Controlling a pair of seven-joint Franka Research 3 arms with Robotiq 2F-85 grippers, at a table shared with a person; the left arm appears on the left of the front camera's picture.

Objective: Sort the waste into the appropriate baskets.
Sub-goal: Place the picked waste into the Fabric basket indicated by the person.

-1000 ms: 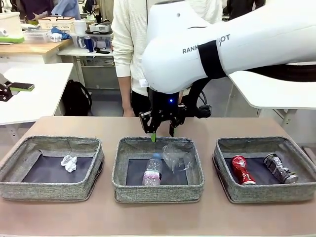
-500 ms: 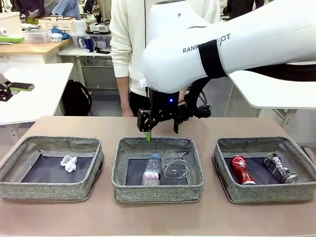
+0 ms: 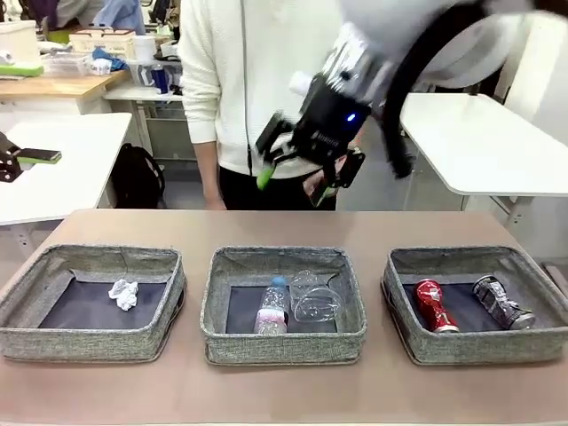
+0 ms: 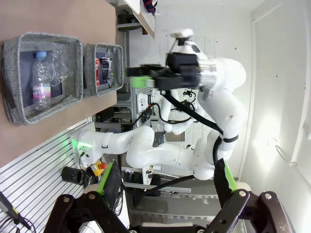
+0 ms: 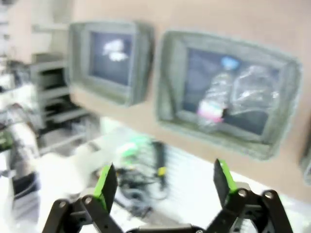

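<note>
From the front, the right pincer (image 3: 297, 177) hangs high above the desk (image 3: 284, 390), jaws apart, holding nothing. Below, the clear plastic bottle (image 3: 272, 307) and crushed container (image 3: 314, 298) lie in the middle basket (image 3: 284, 335). Left wrist view: the left pincer (image 4: 165, 187) gapes wide, empty. Right wrist view: blurred, green pads (image 5: 105, 180) spread, bottle (image 5: 215, 100) below.

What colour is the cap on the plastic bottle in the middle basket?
Pale blue: the plastic bottle in the middle basket has a light blue cap, clearest in the front view.

Right tool (image 3: 297, 182) risen clear of middle basket (image 3: 284, 306), crushed container (image 3: 315, 297) dropped inside
</note>
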